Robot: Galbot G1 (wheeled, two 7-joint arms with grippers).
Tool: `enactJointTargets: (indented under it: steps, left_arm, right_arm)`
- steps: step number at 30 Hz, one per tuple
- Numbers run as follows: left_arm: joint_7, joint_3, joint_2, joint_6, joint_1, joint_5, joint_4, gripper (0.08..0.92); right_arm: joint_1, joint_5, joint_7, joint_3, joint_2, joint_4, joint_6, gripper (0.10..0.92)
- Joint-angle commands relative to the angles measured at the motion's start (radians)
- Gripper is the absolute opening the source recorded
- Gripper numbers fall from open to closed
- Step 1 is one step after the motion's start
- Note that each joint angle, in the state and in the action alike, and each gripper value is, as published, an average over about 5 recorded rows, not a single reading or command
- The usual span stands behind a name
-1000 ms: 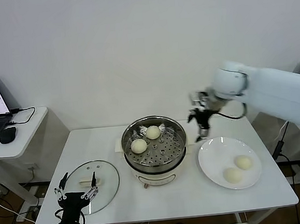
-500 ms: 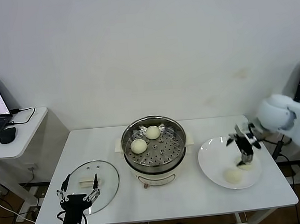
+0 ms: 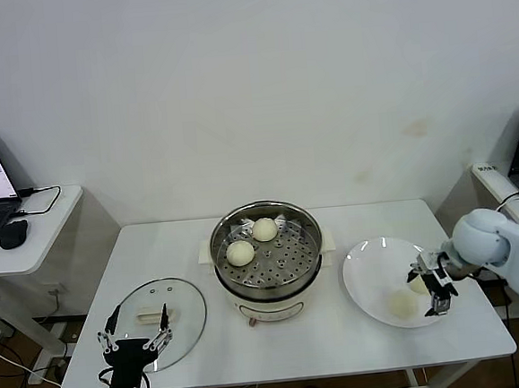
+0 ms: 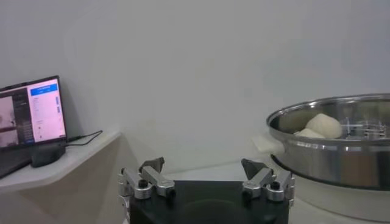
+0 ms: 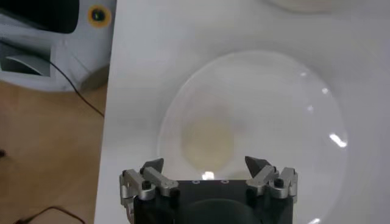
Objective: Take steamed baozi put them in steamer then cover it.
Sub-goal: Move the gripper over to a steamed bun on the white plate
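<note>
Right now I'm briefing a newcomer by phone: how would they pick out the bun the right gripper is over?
Find the white table, then the flat white plate right of the steel steamer. Two cream buns lie on it; the open right gripper hangs over the farther bun, unlike the uncovered bun nearer the table's front edge.

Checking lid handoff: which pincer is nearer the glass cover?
Left. The left pincer sits open at the front edge of the cover; the right pincer is open over the white plate, across the steamer.
</note>
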Motion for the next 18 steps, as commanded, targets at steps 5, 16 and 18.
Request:
enactJointTargets:
  steps: [5,16,18]
  left_arm:
    - [0.0,-0.004,0.001,0.0,0.001,-0.001,-0.001,0.823]
    - [0.0,-0.009,0.003,0.0,-0.004,-0.001,0.0,0.823]
    - [-0.001,-0.008,0.001,-0.001,-0.005,-0.001,0.001,0.823]
  right_arm:
    - [-0.102,-0.051,0.038,0.069,0.052,-0.054,0.005,0.823]
    - [-0.098,-0.058,0.062,0.064,0.106,-0.088,-0.012,0.764]
    - [-0.097,-0.06,0.065,0.063,0.112,-0.092,-0.017,0.729]
